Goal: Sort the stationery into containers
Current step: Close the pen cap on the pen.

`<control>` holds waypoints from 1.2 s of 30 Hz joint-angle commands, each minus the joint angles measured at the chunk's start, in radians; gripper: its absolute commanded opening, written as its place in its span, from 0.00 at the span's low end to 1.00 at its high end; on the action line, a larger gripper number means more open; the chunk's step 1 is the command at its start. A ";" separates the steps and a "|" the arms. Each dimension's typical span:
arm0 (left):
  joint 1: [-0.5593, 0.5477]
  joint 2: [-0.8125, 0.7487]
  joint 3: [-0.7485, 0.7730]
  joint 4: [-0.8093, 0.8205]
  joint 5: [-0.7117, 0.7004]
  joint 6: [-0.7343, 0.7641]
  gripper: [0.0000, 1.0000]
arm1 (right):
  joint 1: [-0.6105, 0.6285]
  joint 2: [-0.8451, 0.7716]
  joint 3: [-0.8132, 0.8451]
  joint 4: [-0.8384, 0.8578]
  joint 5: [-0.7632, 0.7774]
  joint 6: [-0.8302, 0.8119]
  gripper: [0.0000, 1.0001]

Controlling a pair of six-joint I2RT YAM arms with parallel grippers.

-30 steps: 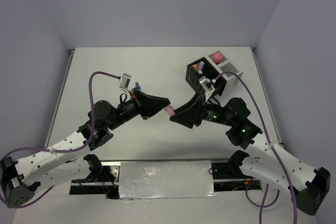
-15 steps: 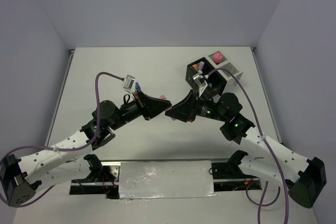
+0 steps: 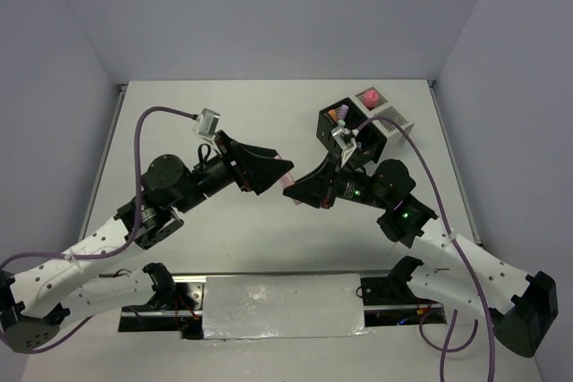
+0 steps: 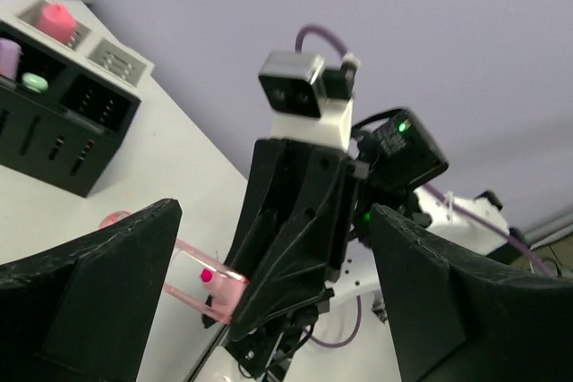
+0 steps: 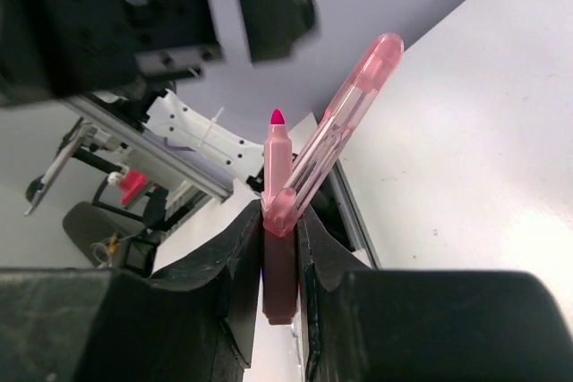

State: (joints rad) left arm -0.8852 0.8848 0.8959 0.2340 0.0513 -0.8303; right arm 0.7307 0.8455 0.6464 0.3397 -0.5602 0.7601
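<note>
Right gripper (image 5: 280, 221) pinching 1 pink highlighter (image 5: 276, 163) (tip bare, clear cap (image 5: 349, 109) askew); left gripper (image 4: 273, 212) spread wide.

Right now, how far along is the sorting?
Done: a purple item and a green item sit in the black organiser, a pink item in the white organiser. In hand: right pincer shut on a pink highlighter, left pincer open. Left: binning that highlighter.

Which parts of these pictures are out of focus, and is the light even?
Top external view: soft, even light on the table, only faint shadows, all sharp. Left wrist view: the left gripper has dark, blurred fingers at the edges; the pink highlighter is clear. Right wrist view: the highlighter is sharp, the left gripper near the lens is soft, the background blurred.
</note>
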 commanded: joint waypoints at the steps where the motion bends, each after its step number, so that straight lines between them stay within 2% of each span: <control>1: -0.020 -0.053 0.121 -0.160 -0.125 0.123 0.99 | 0.003 -0.042 0.047 -0.054 0.029 -0.070 0.00; 3: -0.020 -0.096 0.120 -0.215 -0.216 0.126 0.99 | 0.003 -0.055 0.055 -0.064 0.023 -0.087 0.00; 5: -0.020 -0.124 0.091 -0.225 -0.228 0.115 0.99 | 0.003 -0.078 0.052 -0.028 -0.018 -0.087 0.00; 10: -0.018 -0.158 -0.046 -0.055 -0.085 0.068 0.99 | 0.004 -0.121 0.001 0.177 -0.150 -0.065 0.00; 12: -0.018 -0.153 -0.090 0.087 -0.027 0.050 0.99 | 0.003 -0.123 0.010 0.173 -0.191 -0.073 0.00; 17: -0.018 -0.107 -0.117 0.253 0.097 0.036 0.99 | 0.006 -0.106 0.033 0.153 -0.225 -0.084 0.00; 21: -0.018 -0.078 -0.137 0.353 0.143 0.030 0.99 | 0.007 -0.095 0.047 0.142 -0.256 -0.082 0.00; 23: -0.018 -0.072 -0.141 0.379 0.162 0.031 0.94 | 0.010 -0.092 0.048 0.134 -0.260 -0.087 0.00; 25: -0.018 -0.066 -0.138 0.377 0.165 0.031 0.86 | 0.010 -0.094 0.050 0.127 -0.260 -0.090 0.00; 27: -0.018 -0.066 -0.141 0.376 0.168 0.031 0.62 | 0.013 -0.097 0.048 0.113 -0.250 -0.099 0.00; 28: -0.018 -0.067 -0.138 0.370 0.167 0.033 0.45 | 0.013 -0.098 0.048 0.110 -0.248 -0.102 0.00; 31: -0.018 -0.069 -0.132 0.335 0.156 0.042 0.19 | 0.013 -0.100 0.048 0.101 -0.239 -0.104 0.00; 36: -0.018 -0.069 -0.117 0.285 0.137 0.062 0.08 | 0.012 -0.102 0.050 0.088 -0.204 -0.091 0.00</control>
State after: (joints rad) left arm -0.9024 0.8162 0.7528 0.5140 0.1921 -0.7914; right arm 0.7334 0.7555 0.6472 0.3996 -0.7818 0.6712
